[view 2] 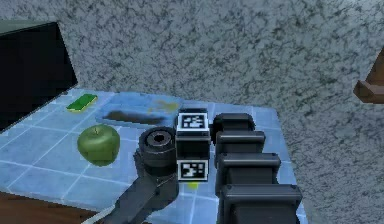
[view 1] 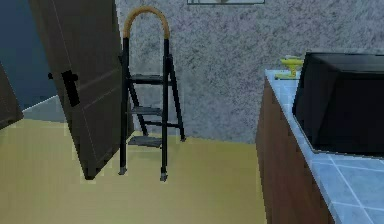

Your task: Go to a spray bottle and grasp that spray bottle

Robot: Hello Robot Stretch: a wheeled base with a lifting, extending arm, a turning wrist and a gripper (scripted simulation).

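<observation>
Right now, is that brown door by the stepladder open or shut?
Open. The door stands angled into the room, with a dark blue gap behind it, beside the stepladder.

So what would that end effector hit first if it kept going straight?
Probably nothing seen here: the end effector seems to aim toward the picture's lower left, off the counter; the apple lies beside that line. Depth is unclear.

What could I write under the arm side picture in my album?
A green apple sits on a blue tiled counter, the robot's gripper just right of it in the picture.
</observation>
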